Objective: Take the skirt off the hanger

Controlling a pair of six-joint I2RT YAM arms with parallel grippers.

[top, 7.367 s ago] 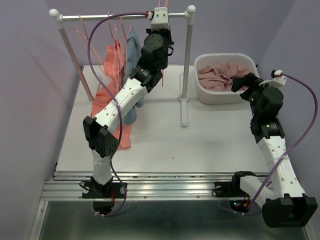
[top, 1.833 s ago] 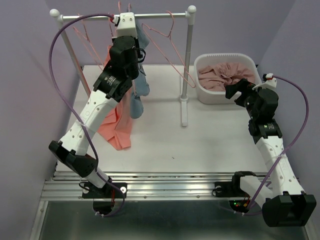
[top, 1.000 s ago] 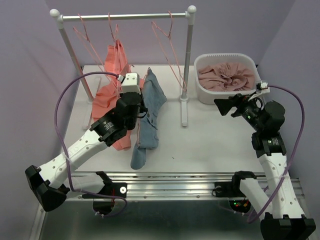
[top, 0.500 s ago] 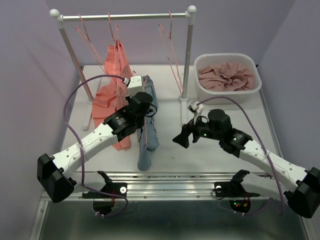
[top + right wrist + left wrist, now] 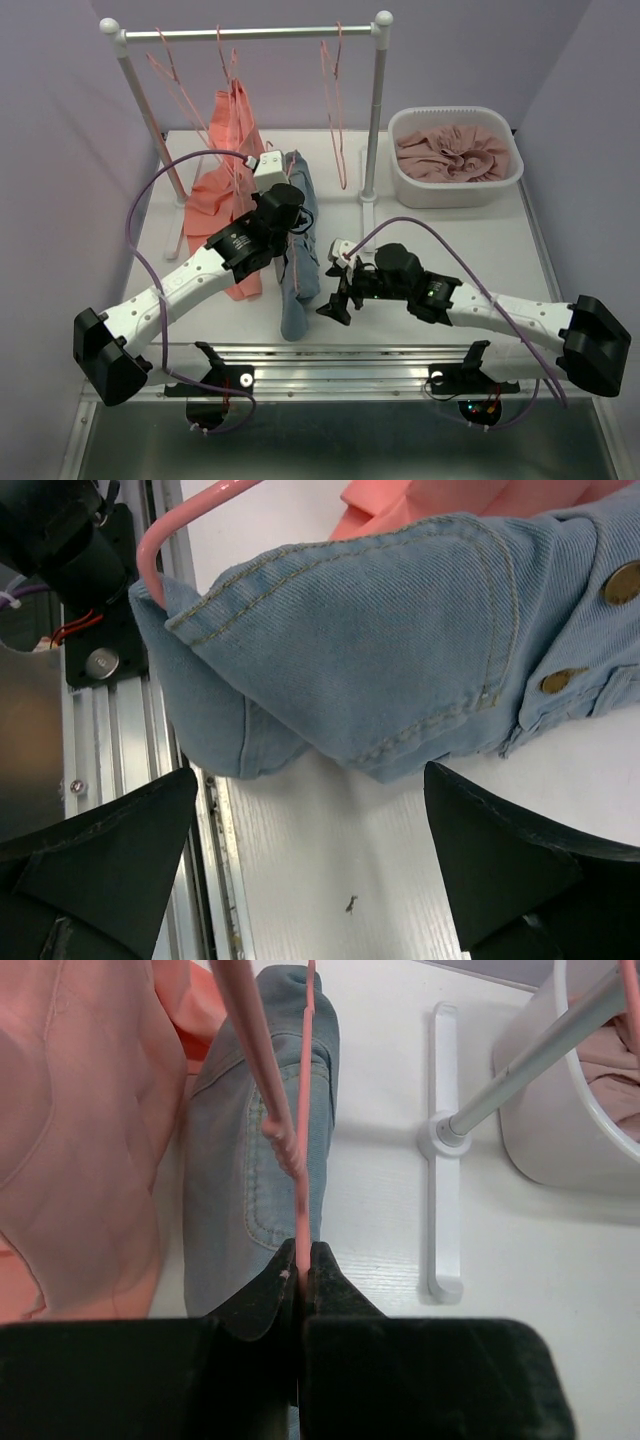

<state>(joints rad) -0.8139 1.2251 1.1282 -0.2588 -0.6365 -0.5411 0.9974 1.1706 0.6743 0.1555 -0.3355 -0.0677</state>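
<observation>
The blue denim skirt [image 5: 298,262], seamed and brass-buttoned, hangs on a pink hanger [image 5: 303,1150], its lower end held up above the tabletop [image 5: 500,230] near the front rail. The left end effector [image 5: 300,1257] is clamped tight on the hanger wire. The right end effector [image 5: 310,780] gapes wide and empty just beside the skirt's end. A pink garment [image 5: 222,190] lies just beside the skirt.

Bright, diffuse light; faint soft shadows on the surface [image 5: 480,225]; mild glare on the rail [image 5: 330,372] at 6 o'clock.
</observation>
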